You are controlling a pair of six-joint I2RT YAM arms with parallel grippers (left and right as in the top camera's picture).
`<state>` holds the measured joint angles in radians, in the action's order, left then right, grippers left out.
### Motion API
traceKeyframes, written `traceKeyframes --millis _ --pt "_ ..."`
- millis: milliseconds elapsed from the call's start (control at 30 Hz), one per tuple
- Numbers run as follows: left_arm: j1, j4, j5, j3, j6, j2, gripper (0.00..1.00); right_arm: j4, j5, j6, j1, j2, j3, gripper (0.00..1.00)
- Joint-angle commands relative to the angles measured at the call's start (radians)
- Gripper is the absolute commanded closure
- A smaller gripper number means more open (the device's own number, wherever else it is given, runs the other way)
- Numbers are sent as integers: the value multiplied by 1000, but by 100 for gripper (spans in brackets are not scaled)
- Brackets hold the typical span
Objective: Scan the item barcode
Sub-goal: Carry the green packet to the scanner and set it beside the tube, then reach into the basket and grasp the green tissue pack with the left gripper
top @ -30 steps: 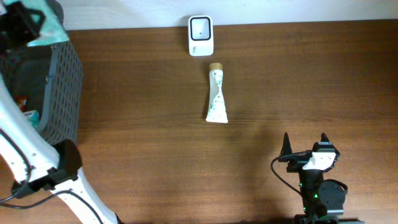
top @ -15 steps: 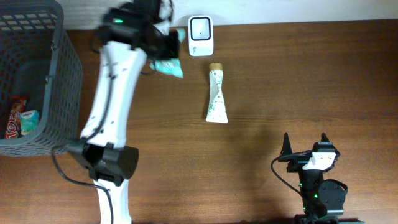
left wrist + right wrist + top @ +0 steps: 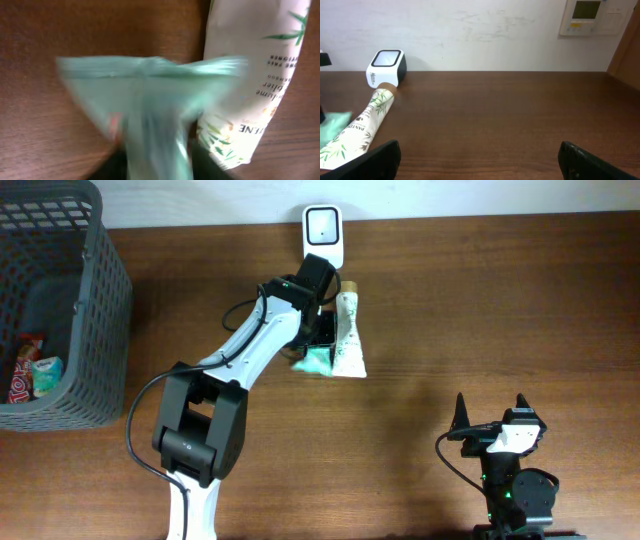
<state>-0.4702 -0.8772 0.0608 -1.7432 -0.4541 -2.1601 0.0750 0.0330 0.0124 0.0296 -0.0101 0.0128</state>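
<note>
Right beside the white tube (image 3: 349, 330), against its lower left edge, is the pale green packet (image 3: 311, 363), over the wooden table (image 3: 500, 300) and below the white barcode scanner (image 3: 323, 235). The left gripper (image 3: 320, 338) hangs directly over the packet; blur hides whether its jaws grip it. The right gripper (image 3: 490, 412) is spread wide and empty near the front edge. A grey basket (image 3: 100, 310) stands far left

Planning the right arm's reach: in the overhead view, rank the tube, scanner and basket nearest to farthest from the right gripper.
1. tube, mid-table, ahead and left of the right gripper.
2. scanner, at the back edge, beyond the tube.
3. basket, at the far left side.
</note>
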Motion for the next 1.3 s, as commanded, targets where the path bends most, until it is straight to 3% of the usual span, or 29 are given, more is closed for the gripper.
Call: traceKeyframes --millis 0,167,233,333,567,767,1067,1267 --pt "7 -19 -5 -96 49 38 51 5 -2 6 4 6 -7 1" --pt "100 -138 -13 -481 128 133 18 5 -2 6 4 7 -7 1" --pt "157 -189 -104 -596 169 173 18 5 -2 6 4 7 -7 1" --pt "278 -248 -271 -684 169 249 0 5 -2 6 4 6 -7 1" --pt "581 -327 -271 -685 168 331 1 5 -2 6 4 7 -7 1" --pt "752 -403 -270 -685 167 328 1 5 -2 6 4 7 -7 1" --pt "880 -384 -268 -500 129 326 1 5 -2 6 4 6 -7 1" --pt "909 -269 -290 -350 130 326 1 5 -2 6 4 6 -7 1"
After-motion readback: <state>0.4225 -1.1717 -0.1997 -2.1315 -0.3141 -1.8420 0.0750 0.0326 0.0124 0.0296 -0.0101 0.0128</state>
